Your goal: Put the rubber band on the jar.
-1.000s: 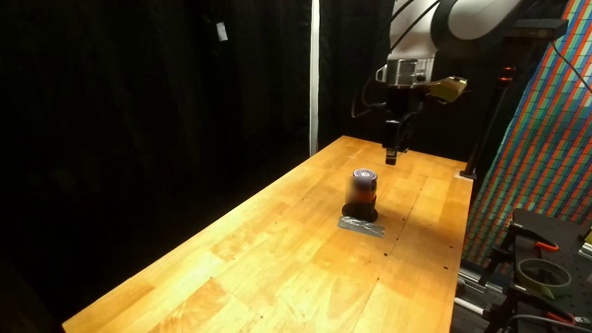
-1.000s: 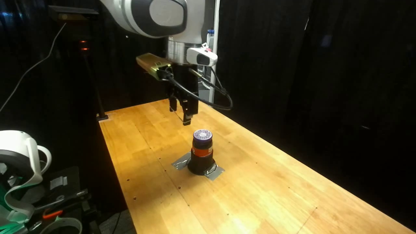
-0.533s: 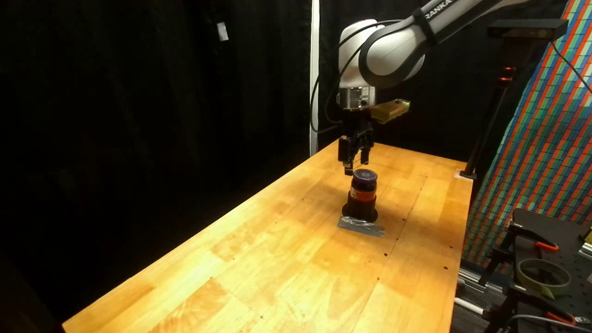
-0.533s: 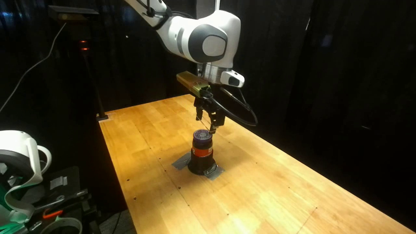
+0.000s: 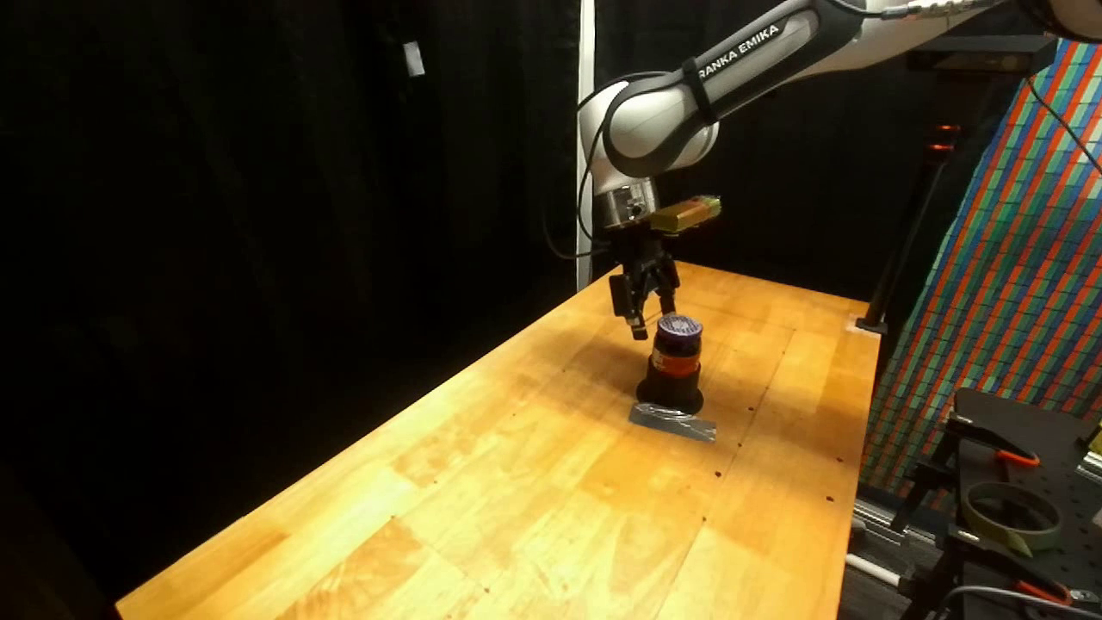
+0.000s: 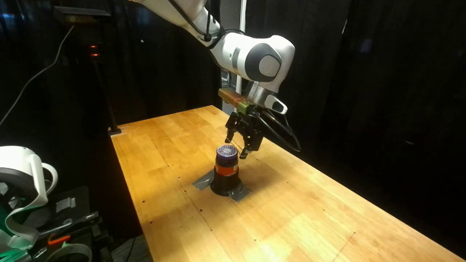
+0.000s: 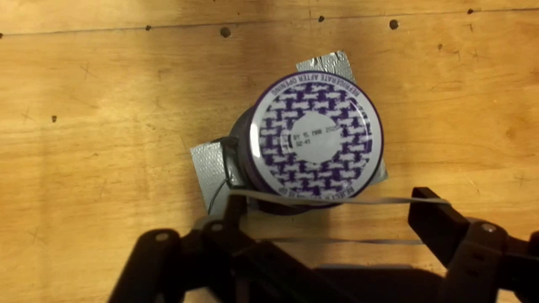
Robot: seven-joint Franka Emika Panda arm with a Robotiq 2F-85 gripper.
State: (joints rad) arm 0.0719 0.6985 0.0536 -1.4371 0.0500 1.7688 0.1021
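Observation:
The jar (image 5: 677, 359) stands upright in a black holder (image 5: 670, 396). It has a dark body with an orange label (image 6: 227, 170) and a purple-and-white lid (image 7: 316, 136). My gripper (image 6: 236, 149) is open and tilted, close beside the jar at about lid height or slightly above; it also shows in an exterior view (image 5: 654, 323). In the wrist view the pale rubber band (image 7: 379, 201) is stretched around both spread fingertips. One strand crosses the lid's near edge in the picture; the other lies off the lid. I cannot tell whether the band touches the jar.
Grey tape (image 7: 210, 172) fixes the holder to the wooden table (image 5: 516, 499). A post (image 6: 103, 91) with a camera stands at the table's far corner. A side cart with a tape roll (image 5: 1014, 515) stands beside the table. Dark curtains hang around.
My gripper has come down and across to the jar, then tilted beside it, with the band still stretched between its fingers. The jar has not moved.

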